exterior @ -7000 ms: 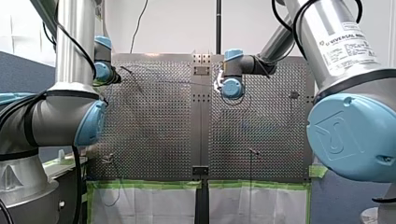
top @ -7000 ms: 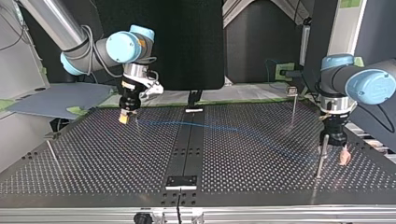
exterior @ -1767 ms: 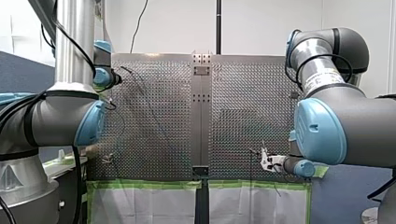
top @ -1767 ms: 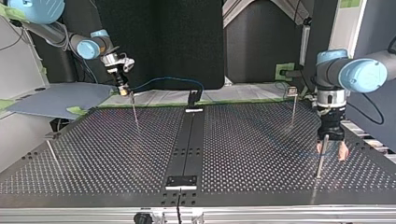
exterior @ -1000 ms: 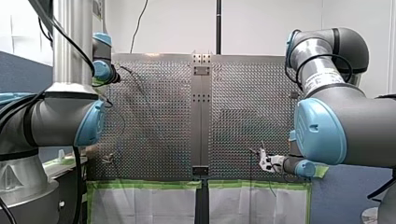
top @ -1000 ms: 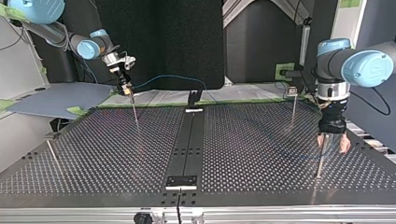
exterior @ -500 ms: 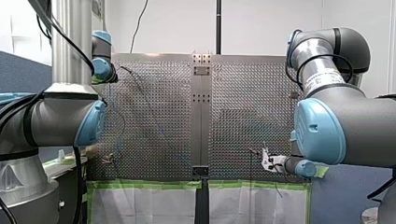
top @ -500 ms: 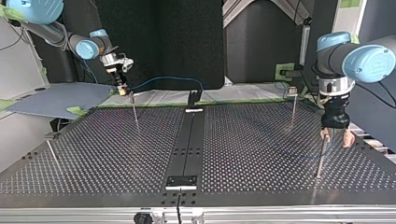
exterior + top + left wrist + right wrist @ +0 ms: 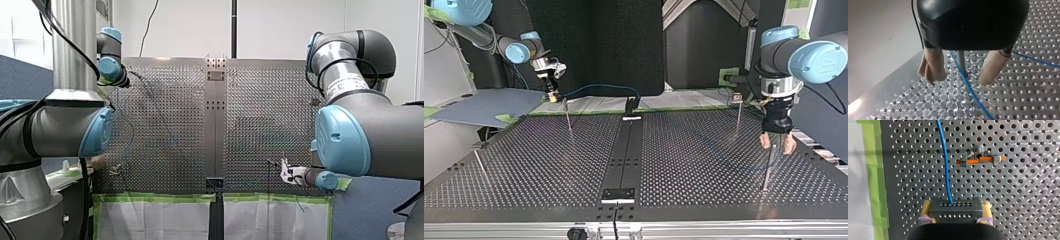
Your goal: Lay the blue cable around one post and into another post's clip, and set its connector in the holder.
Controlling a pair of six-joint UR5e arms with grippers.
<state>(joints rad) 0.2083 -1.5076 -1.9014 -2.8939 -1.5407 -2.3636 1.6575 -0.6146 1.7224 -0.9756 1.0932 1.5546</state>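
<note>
Front view: perforated desk (image 9: 165,125), both arms in. Top view: my left gripper (image 9: 778,145) was released, straddling a post (image 9: 767,172); my right gripper (image 9: 555,97) sat at the near right post (image 9: 568,117). Left wrist view: blue cable (image 9: 970,90) passed between spread fingers (image 9: 934,67). Right wrist view: my right gripper grasped the connector (image 9: 954,209), clip (image 9: 979,160) ahead.
</note>
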